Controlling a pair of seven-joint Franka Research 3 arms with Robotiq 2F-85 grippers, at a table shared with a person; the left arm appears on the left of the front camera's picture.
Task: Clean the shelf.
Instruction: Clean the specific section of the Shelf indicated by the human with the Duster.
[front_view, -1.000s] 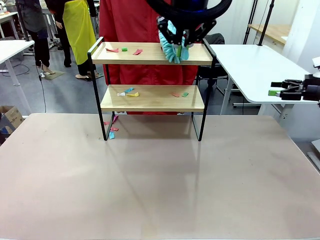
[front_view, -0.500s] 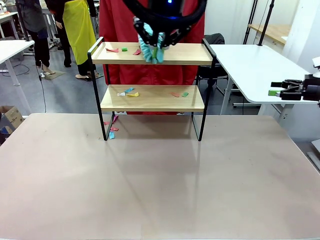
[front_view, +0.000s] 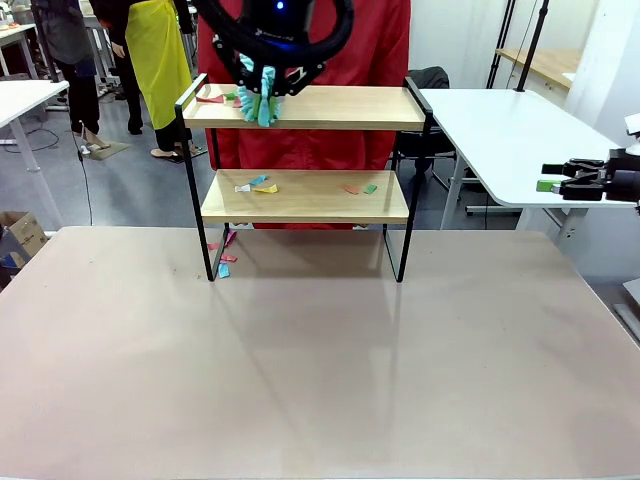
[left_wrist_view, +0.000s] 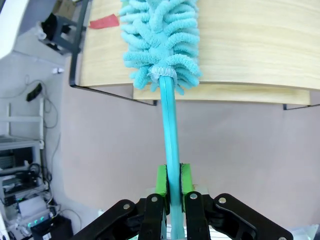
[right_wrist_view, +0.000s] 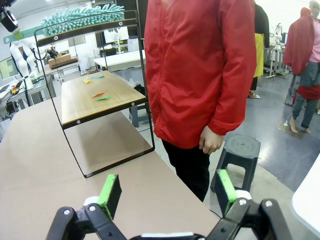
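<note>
Robot lab: white worktables (front_view: 500, 130), tripod poles (front_view: 532, 45), cabled electronics rack (left_wrist_view: 21, 197).

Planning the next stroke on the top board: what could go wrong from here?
The duster sits by the raised left rail of the shelf; its fluffy head could snag there. The paper scraps beside it may fall to the table, where some already lie. The person in red stands close behind, so a wide swing might hit them.

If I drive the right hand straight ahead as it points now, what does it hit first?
Most likely the person in the red jacket, standing dead ahead of the open right hand; the shelf lies off to one side. Depth is hard to judge.
</note>
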